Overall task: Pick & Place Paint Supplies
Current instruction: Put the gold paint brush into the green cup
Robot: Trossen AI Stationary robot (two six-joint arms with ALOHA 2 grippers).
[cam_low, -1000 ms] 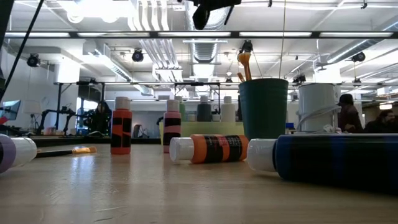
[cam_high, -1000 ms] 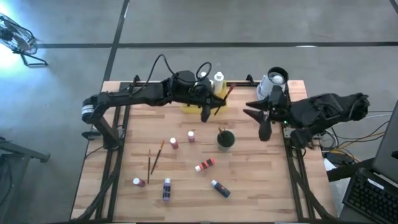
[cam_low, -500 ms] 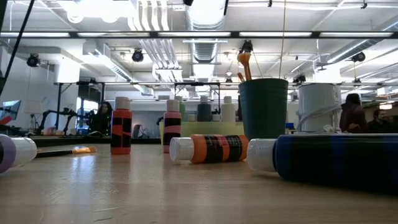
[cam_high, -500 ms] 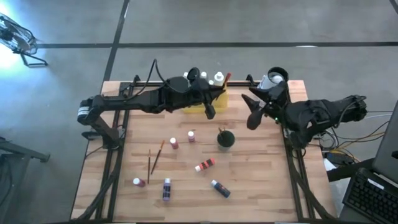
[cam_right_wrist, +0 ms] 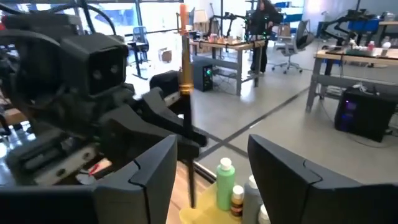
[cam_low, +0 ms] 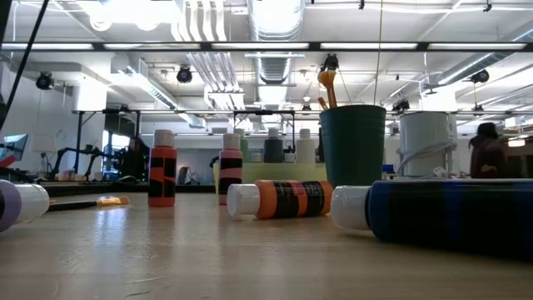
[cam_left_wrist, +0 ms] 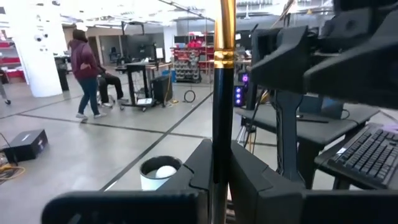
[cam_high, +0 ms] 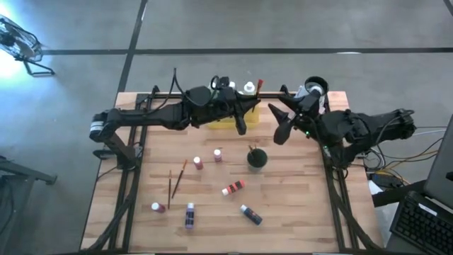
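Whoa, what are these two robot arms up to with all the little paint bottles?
They are tidying paint supplies. The left gripper is shut on a paintbrush, holding it over the yellow tray at the table's far edge. The right gripper faces it with fingers open, holding nothing. Several paint bottles, such as the orange one, and two brushes lie on the wooden table. More brushes stand in the dark green cup.

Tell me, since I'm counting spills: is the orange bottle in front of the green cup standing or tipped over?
Tipped over. In the low view the orange bottle lies on its side on the table, white cap pointing sideways; two other bottles nearby stand upright.
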